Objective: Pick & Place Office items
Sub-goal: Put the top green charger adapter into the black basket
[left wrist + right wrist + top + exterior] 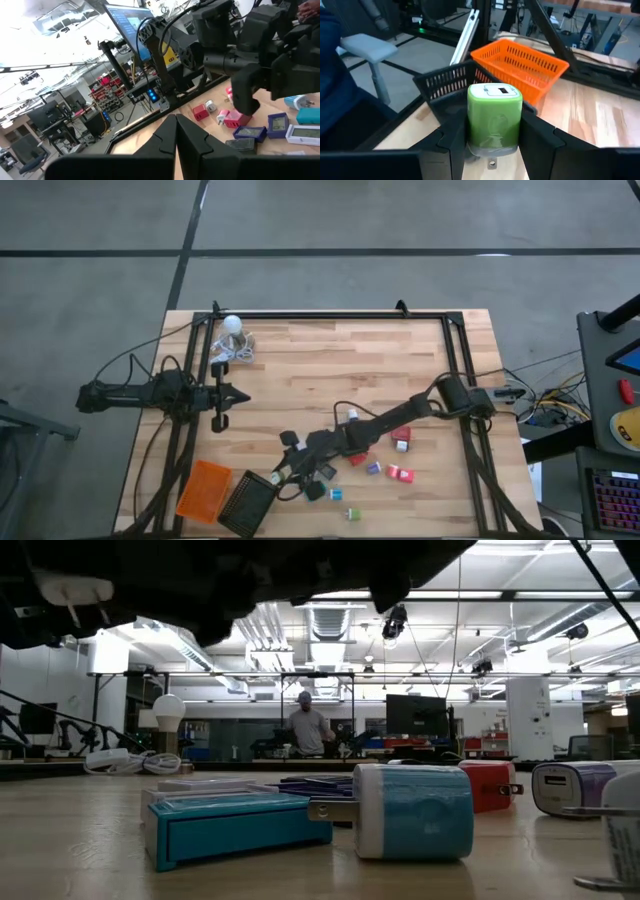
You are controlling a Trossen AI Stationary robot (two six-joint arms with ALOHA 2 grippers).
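I had the right end effector (492, 145) clamped on a green charger (494, 117), hovering just at three o'clock of the black tray (247, 502), with the orange tray (203, 490) beyond it. The left end effector (176, 142) sat pressed together at the bench's (330, 370) nine o'clock side. Other chargers (400, 473) lay scattered toward five o'clock.

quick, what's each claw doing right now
left claw: closed, holding nothing, parked at the table's left.
right claw: closed on the green charger block, near the black tray.
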